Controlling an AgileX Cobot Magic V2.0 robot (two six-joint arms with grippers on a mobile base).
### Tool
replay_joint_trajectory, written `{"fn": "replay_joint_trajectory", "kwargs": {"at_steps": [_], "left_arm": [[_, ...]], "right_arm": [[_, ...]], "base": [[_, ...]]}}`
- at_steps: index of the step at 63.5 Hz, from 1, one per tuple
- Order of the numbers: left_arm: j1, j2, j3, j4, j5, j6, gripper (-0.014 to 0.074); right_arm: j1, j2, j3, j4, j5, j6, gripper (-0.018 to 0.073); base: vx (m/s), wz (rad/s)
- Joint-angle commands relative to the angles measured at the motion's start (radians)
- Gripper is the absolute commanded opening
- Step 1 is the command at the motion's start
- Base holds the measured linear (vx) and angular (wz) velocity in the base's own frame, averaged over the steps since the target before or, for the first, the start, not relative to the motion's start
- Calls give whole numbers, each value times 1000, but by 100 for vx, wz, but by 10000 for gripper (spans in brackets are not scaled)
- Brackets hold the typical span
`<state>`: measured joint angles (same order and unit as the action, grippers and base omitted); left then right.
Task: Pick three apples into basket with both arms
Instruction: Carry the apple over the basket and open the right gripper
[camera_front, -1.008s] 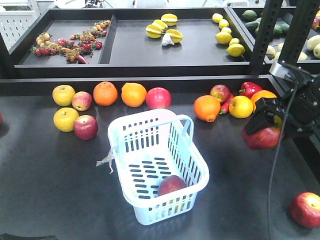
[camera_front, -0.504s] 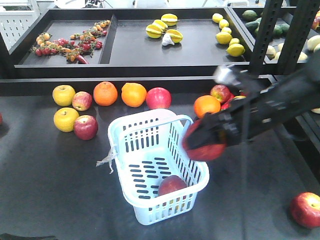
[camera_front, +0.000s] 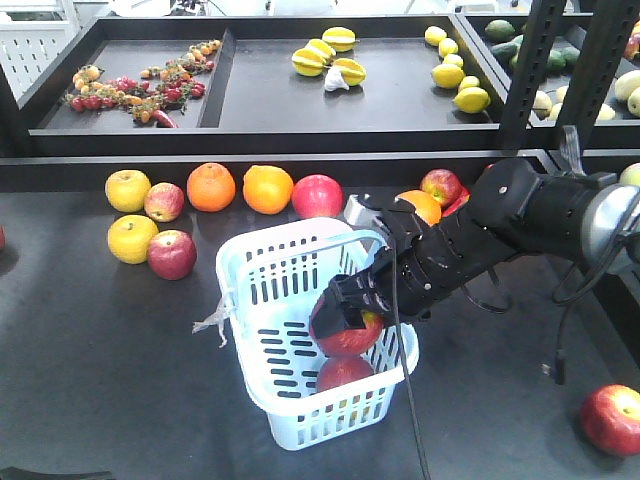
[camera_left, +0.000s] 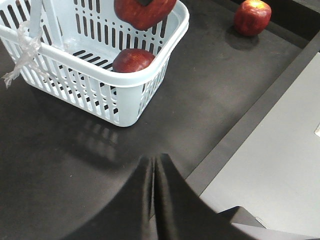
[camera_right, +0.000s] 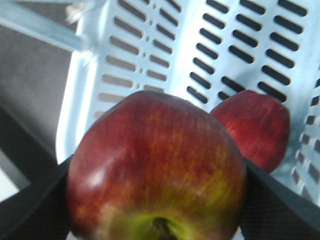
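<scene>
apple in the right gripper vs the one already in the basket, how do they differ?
The held apple is clamped in the right gripper, hanging over the basket; the basket apple rests loose on the slotted floor. The held apple shows a yellow-green patch around its stem dimple in the right wrist view; the basket apple shows only dark red there. Both are round and red-skinned.

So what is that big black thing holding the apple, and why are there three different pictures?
It is a robot with two black arms. One picture looks from the front; the other two come from cameras on its wrists. The right gripper is clamped on a dark red streaky apple above the pale blue slotted plastic basket, where another red apple already lies. The left gripper is shut and empty. A third red apple waits on the dark table, with oranges and yellow fruit behind.
</scene>
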<state>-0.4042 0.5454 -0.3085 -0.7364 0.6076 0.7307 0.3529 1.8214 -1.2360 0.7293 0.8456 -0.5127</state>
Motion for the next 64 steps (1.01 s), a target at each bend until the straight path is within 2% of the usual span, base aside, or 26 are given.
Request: {"fn": "replay_joint_trajectory", "kwargs": {"at_steps": [1,6,19,26,30,42,50,56,64], "left_arm": [[-4,5,-26,-34,-43,-9,-8],[-4,5,-26,-34,-43,-10,-8],[-4,5,-26,-34,-43,-10,-8],[-4,5,-26,-34,-43,-10,-8],[-4,5,-26,-34,-43,-10,-8],[-4,5,-26,-34,-43,-10,-8],[-4,5,-26,-34,-43,-10,-8],[-4,5,-26,-34,-43,-10,-8],[-4,5,-26,-34,-43,-10,-8]], "right_arm": [[-1,-48,-25,43,-18,-22,115],[-1,-48,-25,54,-18,-41,211],[-1,-48,-25,104,-20,-79,545],[-1,-48,-25,115,-20,-99,656],[-1,-48,-25,121,-20,-99,678],[-1,-48,-25,126,-18,-99,655],[-3,-55,-25,125,28,-99,583],[-4,-75,-25,102,71,-82,481],[-4,-125,-25,18,110,6,256]], "base": [[0,0],[0,0],[0,0],[0,0],[0,0],[0,0],[0,0],[0,0],[0,0]]}}
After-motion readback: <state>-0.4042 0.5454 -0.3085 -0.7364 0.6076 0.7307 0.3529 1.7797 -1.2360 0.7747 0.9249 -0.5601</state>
